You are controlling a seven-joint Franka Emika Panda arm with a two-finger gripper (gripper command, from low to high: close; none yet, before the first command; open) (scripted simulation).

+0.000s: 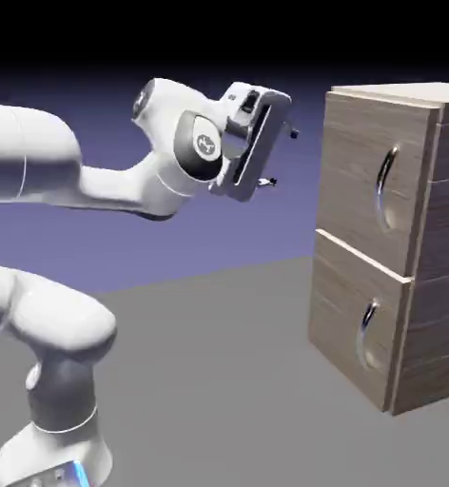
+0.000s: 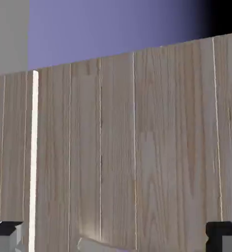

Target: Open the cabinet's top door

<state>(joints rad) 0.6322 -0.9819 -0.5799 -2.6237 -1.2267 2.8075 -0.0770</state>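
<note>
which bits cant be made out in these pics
- The top door's handle in the hand view: mostly cut off by the bottom edge.
- The cabinet's far side and back, exterior view: hidden by its front; its near side runs off the right edge.
- The cabinet's interior: hidden behind closed doors.
- The arm's middle, exterior view: cut off by the left edge.

The top door (image 1: 373, 176) sits above the lower door (image 1: 357, 319).
</note>
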